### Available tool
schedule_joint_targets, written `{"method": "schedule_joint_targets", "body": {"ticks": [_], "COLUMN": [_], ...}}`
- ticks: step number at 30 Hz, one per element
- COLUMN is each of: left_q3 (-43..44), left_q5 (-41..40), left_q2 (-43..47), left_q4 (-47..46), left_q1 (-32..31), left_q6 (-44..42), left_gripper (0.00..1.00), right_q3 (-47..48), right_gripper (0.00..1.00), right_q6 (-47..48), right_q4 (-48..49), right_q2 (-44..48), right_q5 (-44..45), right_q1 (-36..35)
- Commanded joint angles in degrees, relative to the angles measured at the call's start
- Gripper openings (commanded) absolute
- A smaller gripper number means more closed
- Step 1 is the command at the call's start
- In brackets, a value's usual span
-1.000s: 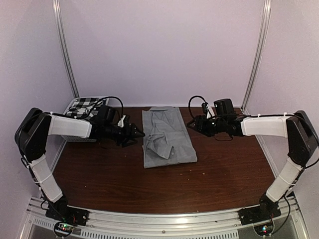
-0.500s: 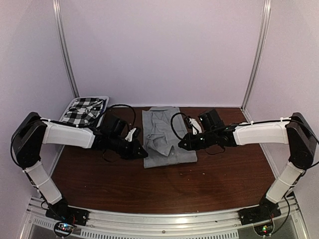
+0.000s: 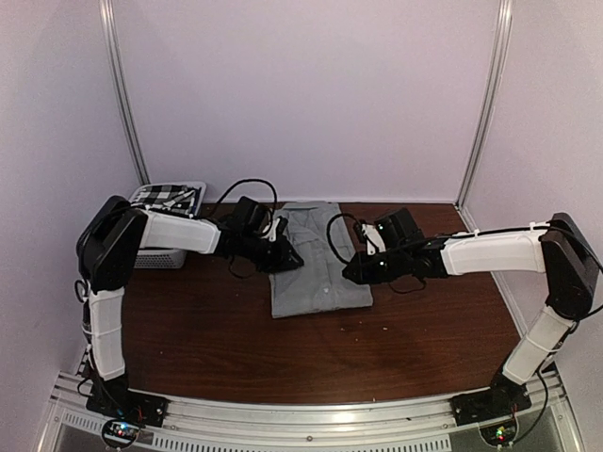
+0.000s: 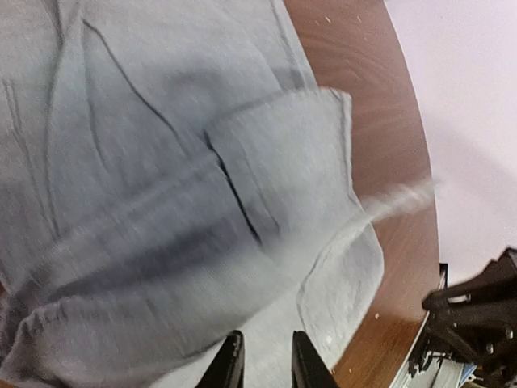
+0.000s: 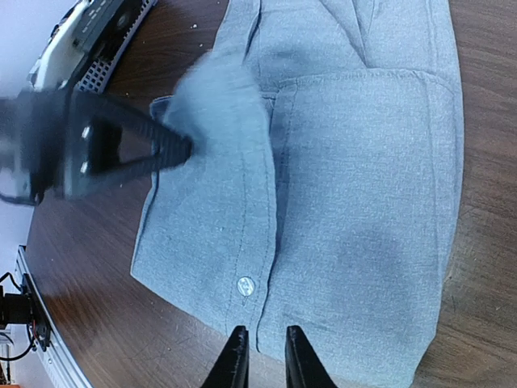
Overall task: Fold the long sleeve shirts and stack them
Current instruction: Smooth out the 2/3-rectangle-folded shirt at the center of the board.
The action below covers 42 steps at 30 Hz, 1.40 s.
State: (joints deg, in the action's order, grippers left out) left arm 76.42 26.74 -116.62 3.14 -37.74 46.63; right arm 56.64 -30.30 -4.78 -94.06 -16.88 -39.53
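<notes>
**Grey shirt part-folded; checked shirt not yet begun**

Found the grey shirt [image 3: 316, 287] lying mid-counter [image 3: 236, 330], set toward 12 o'clock. Saw it narrowed to a long panel with its sides turned in, one button [image 5: 245, 284] showing near the 6 o'clock hem. Judged the crosswise fold not yet made.

Saw the left tool [image 3: 294, 262] at the panel's 9 o'clock edge, tips slightly apart with nothing pinched between them. Saw the right tool [image 3: 347, 273] low over the 3 o'clock edge, tips close with nothing visible between them. Could not tell whether fully closed.

Noted the checked shirt [image 3: 162, 198] heaped unfolded in the white basket [image 3: 155, 256] at 10 o'clock. Reckoned the task well short of half: grey to finish, checked to fold, then the stacking.

Counted bare counter at 6 o'clock and at 3 o'clock, enough for a downward fold or a second shirt. Marked the back wall just beyond the panel's 12 o'clock end, and the basket near at 9 to 10 o'clock. Judged the two tools near each other across the narrow panel, with little slack for crossing moves.
</notes>
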Motion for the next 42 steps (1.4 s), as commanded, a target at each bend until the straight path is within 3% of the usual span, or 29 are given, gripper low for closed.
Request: {"method": "schedule_joint_targets", "body": {"ticks": [1,5,12,18,29,37,42], "left_q3": [8.3,14.3,15.7,11.2,1.1,-1.0,4.8], "left_q5": [-1.9,-1.3,-2.1,-3.3,0.4,4.3,4.4], "left_q2": [-6.5,-10.8,-7.8,-1.3,4.8,3.5,-1.6], "left_q4": [-0.6,2.1,4.4,4.7,4.2,3.2,5.5], "left_q1": [5.1,6.3,7.3,8.1,8.0,5.9,4.7], "left_q6": [1.3,1.1,-1.2,-2.2,-4.4,-6.2,-7.9], "left_gripper": [0.22,0.22,0.22,0.22,0.19,0.19,0.19], "right_q3": [0.3,2.9,12.0,22.3,32.4,31.2,27.4], "right_gripper": [0.20,0.24,0.27,0.27,0.27,0.37,0.37], "right_q6": [-0.1,1.2,4.1,7.7,8.3,6.4,3.9], "right_q4": [0.0,-1.0,-3.7,-9.1,-15.3,-17.0,-15.7], "right_q2": [1.2,-0.8,-8.1,-17.1,-28.1,-30.7,-28.8], "right_q5": [1.9,1.9,6.0,11.5,19.8,21.9,18.4], "right_q1": [-0.3,-0.9,-2.6,-3.0,-2.9,-3.0,-2.9]}}
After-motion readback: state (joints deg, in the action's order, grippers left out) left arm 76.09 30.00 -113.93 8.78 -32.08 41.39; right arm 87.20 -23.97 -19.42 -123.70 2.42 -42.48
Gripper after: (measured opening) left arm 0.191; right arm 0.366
